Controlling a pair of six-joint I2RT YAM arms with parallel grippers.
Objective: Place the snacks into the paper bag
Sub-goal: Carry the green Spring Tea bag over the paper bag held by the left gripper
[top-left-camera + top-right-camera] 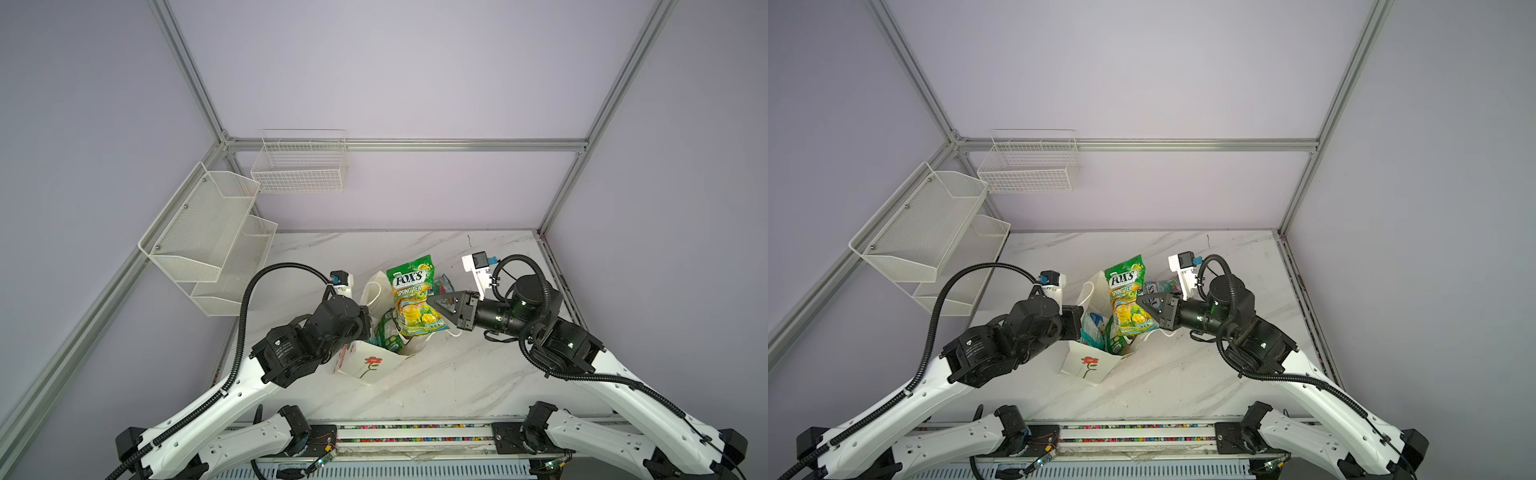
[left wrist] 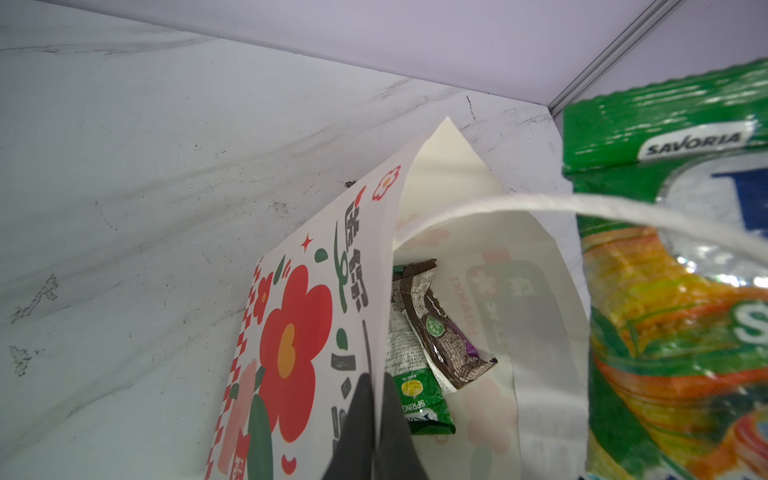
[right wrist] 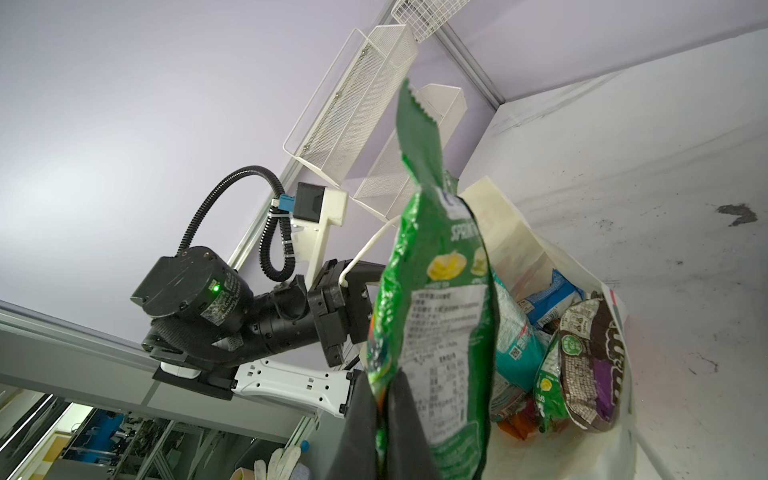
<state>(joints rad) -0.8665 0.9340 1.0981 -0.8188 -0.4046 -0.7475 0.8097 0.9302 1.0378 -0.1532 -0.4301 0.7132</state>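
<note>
The paper bag (image 1: 365,365) stands open mid-table, flower print facing front. My left gripper (image 2: 376,386) is shut on its near wall (image 2: 299,311); in both top views the wrist hides these jaws. My right gripper (image 1: 432,303) is shut on a green FOX'S pouch (image 1: 411,291), which hangs upright over the bag's mouth (image 3: 440,291). Inside the bag lie a brown bar (image 3: 590,357), a teal pouch (image 3: 515,340), a blue packet (image 3: 552,299) and a small green pouch (image 2: 424,399). Another teal pouch (image 1: 1163,286) lies on the table beyond the right gripper.
A white cord handle (image 2: 540,203) arcs across the bag's mouth. White mesh baskets (image 1: 208,245) hang on the left wall and a wire basket (image 1: 299,166) on the back wall. Aluminium frame posts edge the marble table (image 1: 457,374).
</note>
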